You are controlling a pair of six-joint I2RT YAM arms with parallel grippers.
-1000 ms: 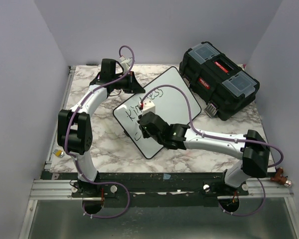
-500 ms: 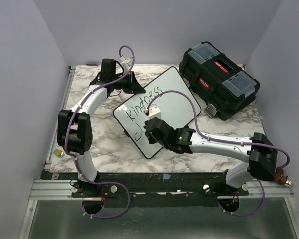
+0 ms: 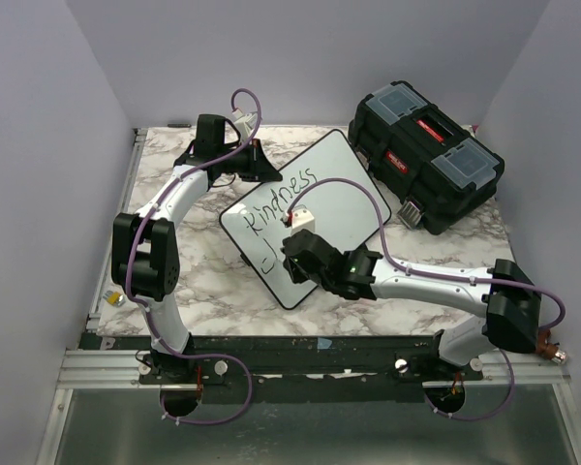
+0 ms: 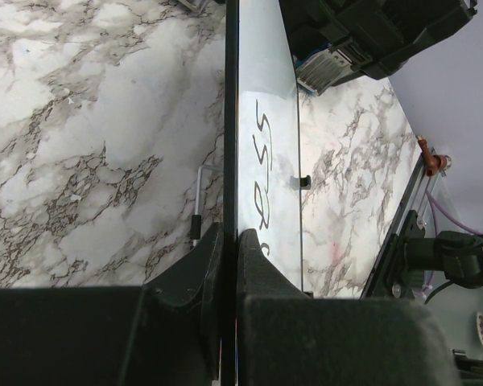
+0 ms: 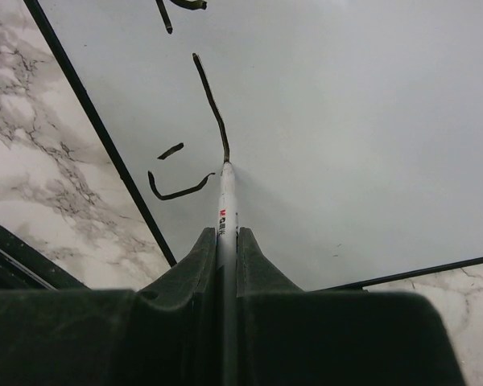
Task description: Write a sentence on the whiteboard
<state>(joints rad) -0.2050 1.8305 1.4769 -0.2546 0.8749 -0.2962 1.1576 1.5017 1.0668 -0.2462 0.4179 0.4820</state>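
The whiteboard (image 3: 344, 199) lies tilted on the marble table, white with a thin black frame. On it the sentence (image 3: 283, 197) reads "kindness" in black, with a few strokes of a second line below at the left. My left gripper (image 3: 259, 172) is shut on the whiteboard's far-left edge; in the left wrist view the board's frame (image 4: 230, 121) runs between the fingers (image 4: 258, 265). My right gripper (image 3: 292, 260) is shut on a white marker (image 5: 226, 205), whose tip touches the board (image 5: 346, 121) at the end of a long stroke (image 5: 212, 104).
A black plastic toolbox (image 3: 424, 155) with red labels stands at the back right, close to the board's far corner. Purple-grey walls enclose the table. Metal rails run along the front edge (image 3: 300, 363). A small object (image 3: 119, 300) lies by the left arm's base.
My right gripper moved down and slightly toward the front right. The marker tip now rests at the end of a new long stroke. The left arm has not moved.
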